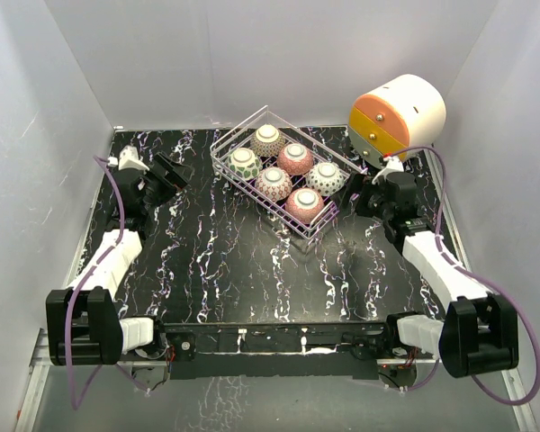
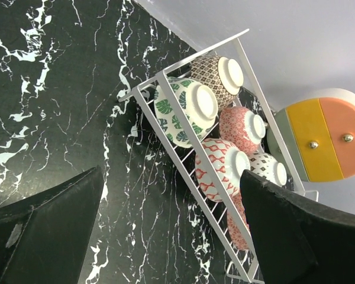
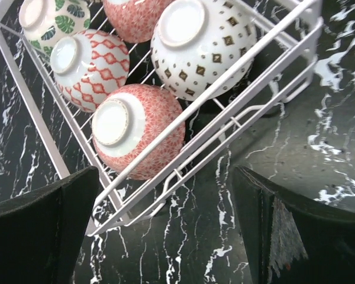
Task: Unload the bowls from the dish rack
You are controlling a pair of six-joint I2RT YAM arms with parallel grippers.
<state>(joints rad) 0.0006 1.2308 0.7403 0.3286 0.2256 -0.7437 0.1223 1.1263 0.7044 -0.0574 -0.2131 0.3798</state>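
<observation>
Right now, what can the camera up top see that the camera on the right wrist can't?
Only the top view shows both whole robot arms, all six small round patterned ceramic bowls, and the big white cylinder with the orange-yellow face. Only the right wrist view shows its own black jaws up close, standing wide apart, and the tiny brown diamonds on the white bowl. Both show the thin white wire dish rack, the pink-red bowl at its near corner, and the black marbled table.

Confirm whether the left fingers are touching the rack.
Apart. The top view shows a strip of bare table between the open left fingers and the rack, at its nearest corner.
</observation>
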